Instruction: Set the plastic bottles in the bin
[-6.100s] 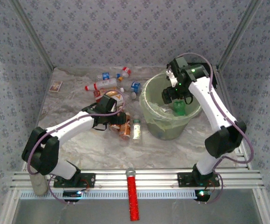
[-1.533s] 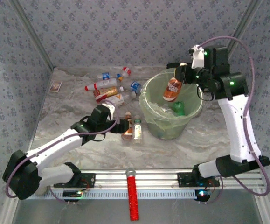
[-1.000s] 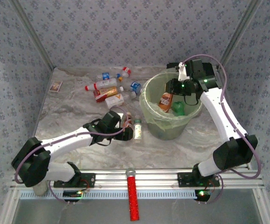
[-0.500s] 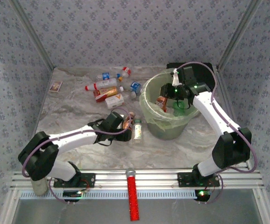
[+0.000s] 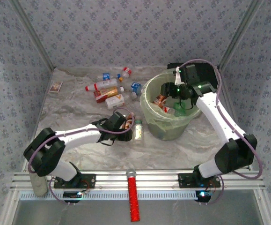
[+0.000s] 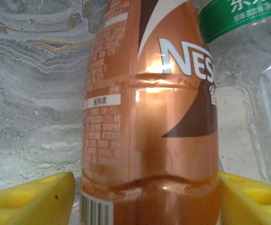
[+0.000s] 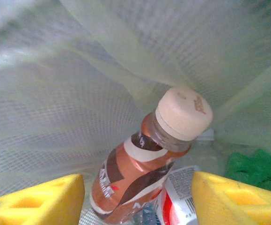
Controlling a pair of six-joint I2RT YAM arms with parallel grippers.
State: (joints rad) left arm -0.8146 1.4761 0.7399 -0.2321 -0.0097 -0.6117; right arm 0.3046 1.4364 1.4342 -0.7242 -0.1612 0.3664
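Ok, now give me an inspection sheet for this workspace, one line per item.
Surface: marbled table, mostly bare near the arms.
Job's things: bin holds a copper bottle and a green bottle; a second copper bottle lies by a clear bottle near the bin; loose bottles cluster farther back.
Clutter: red stick across the near rail; small card far left.
Grippers: left gripper open, fingers either side of the second copper bottle; right gripper open over the bin.
Cables: purple cable loops along each arm, no snag seen.
Surroundings: patterned walls on three sides.
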